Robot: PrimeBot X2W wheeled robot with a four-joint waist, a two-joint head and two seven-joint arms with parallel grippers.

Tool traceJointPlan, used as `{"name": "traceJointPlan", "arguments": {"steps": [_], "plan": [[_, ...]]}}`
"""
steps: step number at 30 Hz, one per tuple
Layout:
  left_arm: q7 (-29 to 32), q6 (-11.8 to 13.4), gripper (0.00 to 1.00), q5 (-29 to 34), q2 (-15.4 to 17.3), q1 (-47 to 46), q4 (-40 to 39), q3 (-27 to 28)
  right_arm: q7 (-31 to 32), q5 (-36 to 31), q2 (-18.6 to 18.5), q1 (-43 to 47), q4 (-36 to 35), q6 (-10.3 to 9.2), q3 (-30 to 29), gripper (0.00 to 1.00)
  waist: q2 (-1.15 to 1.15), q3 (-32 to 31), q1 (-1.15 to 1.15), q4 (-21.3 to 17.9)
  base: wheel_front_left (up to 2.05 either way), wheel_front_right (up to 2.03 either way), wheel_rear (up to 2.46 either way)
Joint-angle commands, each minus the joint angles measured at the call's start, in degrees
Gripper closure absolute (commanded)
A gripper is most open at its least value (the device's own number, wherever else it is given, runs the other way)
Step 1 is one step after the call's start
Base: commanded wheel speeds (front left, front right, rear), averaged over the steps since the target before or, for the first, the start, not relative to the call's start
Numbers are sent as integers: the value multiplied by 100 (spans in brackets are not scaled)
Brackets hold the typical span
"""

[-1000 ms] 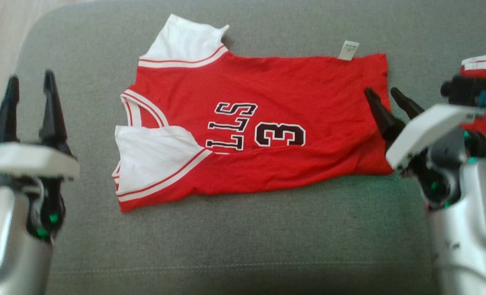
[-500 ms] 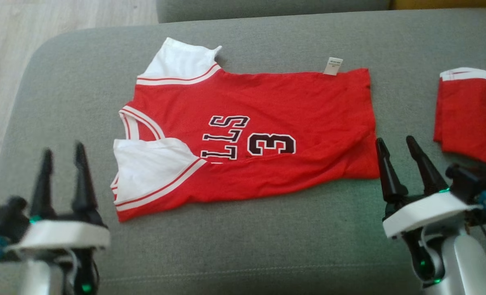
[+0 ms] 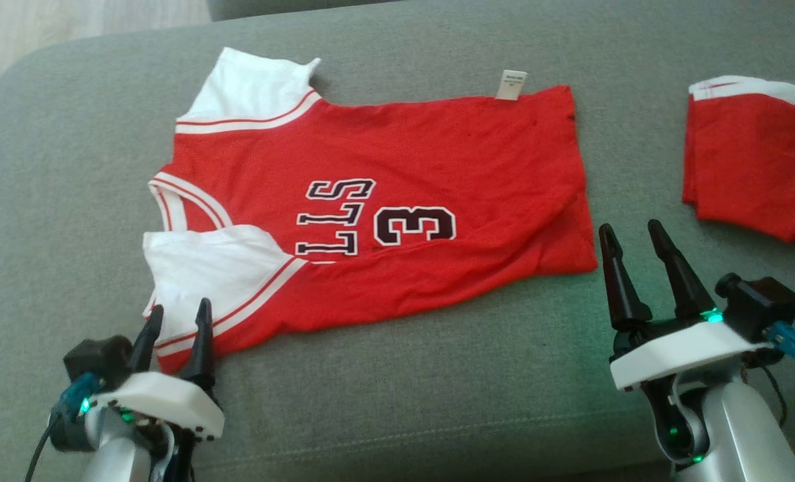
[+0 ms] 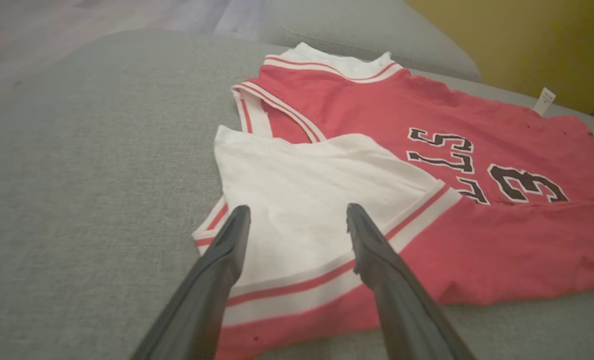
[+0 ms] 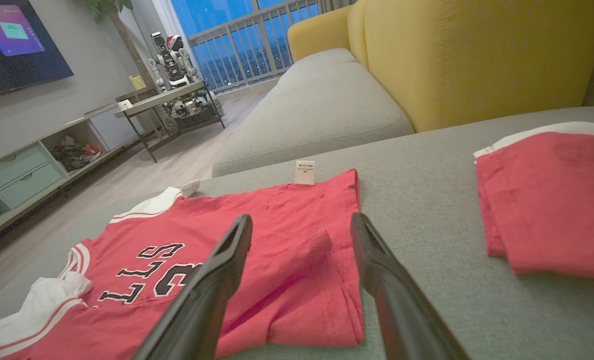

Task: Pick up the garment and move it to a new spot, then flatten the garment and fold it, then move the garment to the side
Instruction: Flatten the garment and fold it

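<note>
the jersey (image 3: 437,154) lies spread on the grey sofa seat (image 3: 397,388), in the stretch between the two pairs of fingers and reaching away beyond their tips. it is red, with white sleeves edged in red and white stripes, a striped v-neck, and dark white-outlined lettering and a "3" on the chest, all turned sideways. its long axis runs across from one pair of fingers to the other: the collar and sleeves point toward the left fingers (image 3: 201,335), the hem toward the right fingers (image 3: 617,281). the sleeve nearer the left fingers is folded in over the red front, and the hem corner nearest the right fingers carries a diagonal crease. a small white tag (image 3: 511,85) sticks out of the far edge, well beyond the right fingertips. the left fingers are spread apart and hold nothing, their tips over the striped cuff of the near sleeve; i cannot tell whether they touch the cloth. the right fingers are spread too, empty, tips just beside the near hem corner and over bare seat. a second red garment (image 3: 752,174) lies apart, on the outer side of the right fingers.
</note>
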Motion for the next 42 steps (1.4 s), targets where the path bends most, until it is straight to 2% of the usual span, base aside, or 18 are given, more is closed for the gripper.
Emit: {"name": "traceJointPlan", "arguments": {"steps": [1,11,15,20,21,22,23,24,27,32,36,37,42], "plan": [[36,67,0,81,136,-316,25,168,-90,70,5,-226,-141,-1,143,0,0,41,0,-70,0,0,0],[540,538,0,151,227,-522,858,228,-192,119,6,-256,-7,-1,204,0,0,68,0,-186,0,0,0],[633,584,0,166,239,-577,996,183,-199,94,6,-269,31,-1,212,0,0,70,0,-193,0,0,0],[824,507,0,139,240,-638,1177,92,-156,28,6,-278,89,-1,210,0,0,72,0,-209,0,0,0],[916,419,25,125,246,-665,1265,25,-110,-4,6,-279,131,-1,183,0,0,75,0,-223,0,0,0],[916,419,25,125,246,-665,1265,25,-110,-4,6,-279,131,-1,183,0,0,75,0,-223,0,0,0],[951,357,91,116,250,-678,1300,-12,-75,-8,6,-275,163,-1,153,0,0,75,0,-228,0,0,0],[960,287,100,104,256,-692,1321,-46,-34,-27,6,-271,205,-1,116,0,0,73,0,-232,0,0,0],[876,181,100,52,262,-727,1331,-72,102,19,6,-258,367,-1,-22,0,0,60,0,-225,0,0,0],[391,243,100,68,284,-798,1185,-21,307,740,6,-312,777,-1,-31,0,0,42,0,-161,0,0,0],[30,280,100,147,292,-828,1021,-54,438,1715,6,-479,1362,-1,71,0,0,54,0,-72,0,0,0],[-55,268,100,182,287,-834,961,-98,455,2248,6,-632,1757,-1,161,0,0,64,0,-24,0,0,0],[-122,204,100,227,261,-849,888,-229,280,3361,6,-1137,2603,-1,604,0,0,96,0,81,0,0,0]]}}
